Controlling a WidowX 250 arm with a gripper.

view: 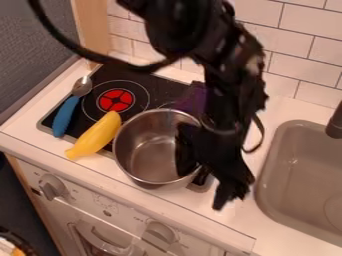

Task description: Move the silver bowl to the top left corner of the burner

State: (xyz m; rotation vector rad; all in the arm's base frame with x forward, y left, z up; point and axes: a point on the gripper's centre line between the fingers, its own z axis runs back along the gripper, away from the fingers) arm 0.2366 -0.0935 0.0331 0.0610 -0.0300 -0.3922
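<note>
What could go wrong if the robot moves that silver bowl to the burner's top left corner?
The yellow toy lies right by the silver bowl's left side, so sliding might shove it. The blue-handled spoon lies near the target corner, so the bowl might land on it. The gripper is at one side, so the bowl might tip.

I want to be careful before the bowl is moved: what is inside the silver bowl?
In the silver bowl, I see only bare, shiny metal on the bottom and wall. The gripper covers the part at the picture's right, so what is there cannot be seen.
</note>
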